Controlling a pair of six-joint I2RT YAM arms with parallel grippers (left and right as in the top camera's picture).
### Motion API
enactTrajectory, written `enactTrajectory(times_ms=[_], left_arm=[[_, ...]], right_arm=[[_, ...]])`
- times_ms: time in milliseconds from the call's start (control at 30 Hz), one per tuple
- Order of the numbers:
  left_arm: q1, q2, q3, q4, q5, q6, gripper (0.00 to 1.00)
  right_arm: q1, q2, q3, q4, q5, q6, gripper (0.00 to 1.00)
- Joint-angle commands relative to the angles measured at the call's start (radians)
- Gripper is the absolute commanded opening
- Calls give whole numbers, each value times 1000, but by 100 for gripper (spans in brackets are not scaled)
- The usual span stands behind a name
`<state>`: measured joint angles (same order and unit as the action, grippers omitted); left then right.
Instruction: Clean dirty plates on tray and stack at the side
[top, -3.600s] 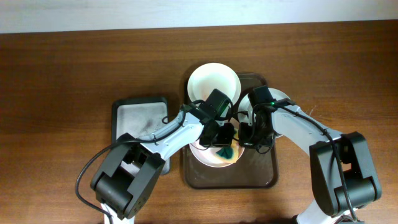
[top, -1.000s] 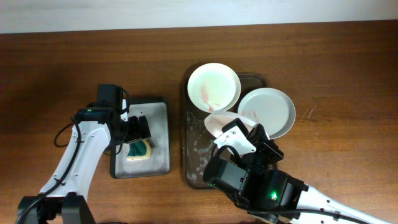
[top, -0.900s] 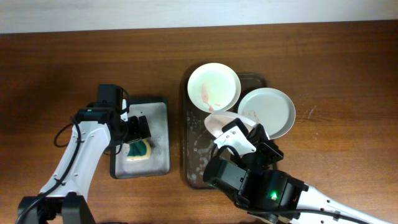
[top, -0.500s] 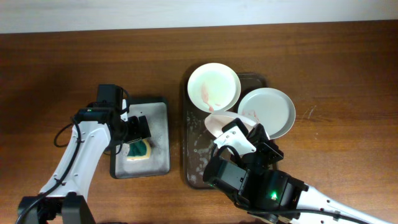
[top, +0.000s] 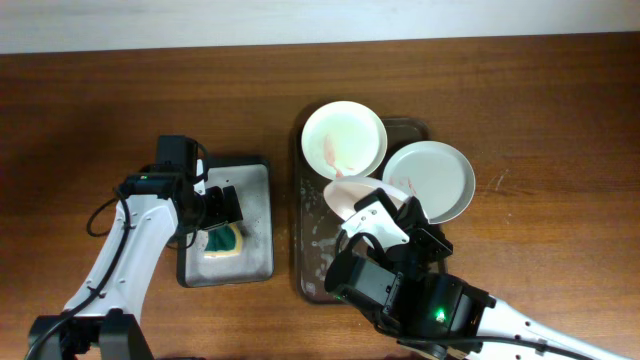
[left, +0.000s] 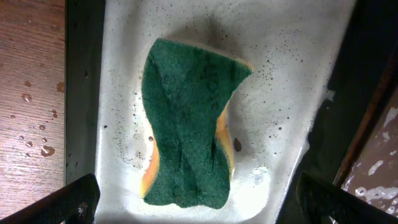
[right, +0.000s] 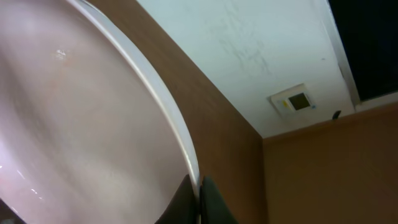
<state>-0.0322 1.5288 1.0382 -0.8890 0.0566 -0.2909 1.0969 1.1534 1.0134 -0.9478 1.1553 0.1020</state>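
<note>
Grips a cream plate (top: 350, 193) by its rim with the right gripper (right: 199, 200), clenched, plate tilted and raised above the middle of the brown tray (top: 310, 270). Hangs the left gripper (top: 224, 207) spread wide, grasping nothing, left of the brown tray, above a sponge (left: 189, 124) in a grey metal tray (top: 255, 255). Shows a smeared white plate (top: 345, 140) in the brown tray's far-left corner, a pale plate (top: 435, 178) overhanging its right rim.

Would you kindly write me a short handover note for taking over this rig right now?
Left claw: open, over the sponge in the grey tray.
Right claw: shut on the held plate, tilted up over the brown tray.
Cream plate, red-smeared, and grey-green plate sit at the tray's far end.
Done: nothing stacked yet.
Left: set the held plate aside; clean and stack the others.
</note>
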Motion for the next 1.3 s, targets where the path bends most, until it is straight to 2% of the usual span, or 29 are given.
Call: enactTrajectory(times_ms=[0, 33, 67, 100, 167, 233, 267, 300, 333, 367, 400, 433, 500, 533, 600, 667, 733, 1167, 1267], left_arm=[[5, -5, -8, 2, 8, 5, 99], [5, -5, -8, 2, 8, 5, 99], [5, -5, -8, 2, 8, 5, 99], [5, -5, -8, 2, 8, 5, 100], [5, -5, -8, 2, 8, 5, 99], [5, -5, -8, 3, 8, 5, 99], [5, -5, -8, 2, 8, 5, 99], [5, -5, -8, 2, 8, 5, 99], [5, -5, -8, 2, 8, 5, 99], [5, -5, -8, 2, 8, 5, 99], [5, -5, -8, 2, 8, 5, 99], [5, -5, -8, 2, 8, 5, 99], [5, -5, -8, 2, 8, 5, 99], [5, -5, -8, 2, 8, 5, 99], [5, -5, -8, 2, 8, 5, 99], [5, -5, -8, 2, 8, 5, 100], [5, -5, -8, 2, 8, 5, 99], [5, -5, -8, 2, 8, 5, 100], [5, -5, -8, 2, 8, 5, 99]], right_arm=[[-9, 0, 7, 31, -38, 70, 4], [-4, 1, 7, 26, -90, 6, 4], [-10, 3, 7, -13, -7, -4, 4], [-29, 3, 7, -9, 56, 91, 4], [-29, 3, 7, 2, -44, -5, 4], [-48, 4, 7, -32, 82, 53, 4], [-62, 4, 8, -6, 70, 116, 4], [-63, 4, 9, 24, -43, 62, 4], [-65, 5, 9, 5, -34, 6, 4], [-77, 5, 9, -2, 24, 77, 4], [-77, 5, 10, 30, -35, 95, 4], [-63, 5, 11, 23, -102, -21, 4], [-63, -1, 11, -26, 73, 40, 4], [-61, -3, 13, 4, 54, 84, 4], [-58, 0, 13, -13, 13, -12, 4], [-58, 0, 14, -18, 22, 49, 4], [-57, 0, 13, -26, -22, 49, 4], [-57, 0, 13, -25, -18, 49, 4], [-59, 0, 13, -24, 45, 50, 4]])
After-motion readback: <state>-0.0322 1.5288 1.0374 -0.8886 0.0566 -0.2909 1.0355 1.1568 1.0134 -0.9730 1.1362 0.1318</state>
